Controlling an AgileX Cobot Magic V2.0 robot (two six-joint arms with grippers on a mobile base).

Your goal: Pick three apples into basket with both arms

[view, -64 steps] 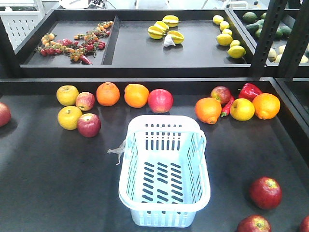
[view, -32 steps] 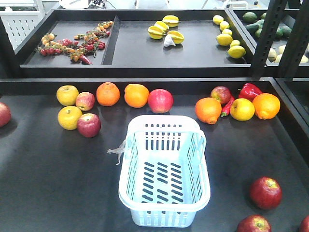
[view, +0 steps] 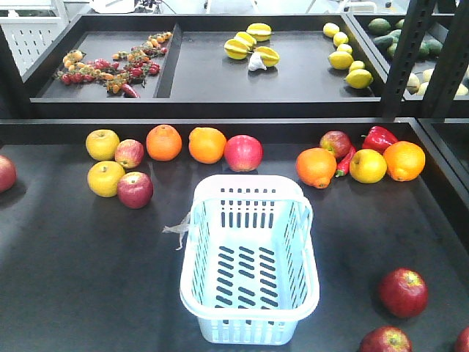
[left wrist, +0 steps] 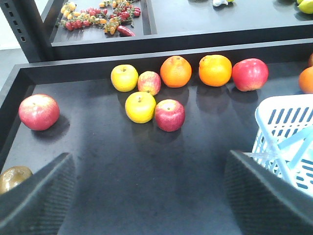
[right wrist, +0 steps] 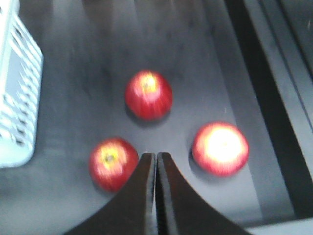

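Note:
Three dark red apples lie at the table's near right: one (view: 403, 292) beside the basket, one (view: 385, 341) at the bottom edge, one (view: 464, 341) cut off by the corner. The white basket (view: 253, 183) stands empty in the middle. Neither arm shows in the front view. My right gripper (right wrist: 156, 156) is shut and empty. It hovers between two apples (right wrist: 113, 163) (right wrist: 220, 148), with the third (right wrist: 148, 94) beyond and the basket (right wrist: 17, 98) to the left. My left gripper (left wrist: 151, 196) is open over bare table, with the basket (left wrist: 286, 132) at its right.
Along the back wall runs a row of fruit: yellow apples (view: 102, 144), oranges (view: 163, 141), pinkish-red apples (view: 243, 152) (view: 135, 189) and a red bell pepper (view: 379, 138). The raised shelf (view: 220, 81) behind holds tomatoes, starfruit and lemons. A black post (view: 401, 59) stands at the right.

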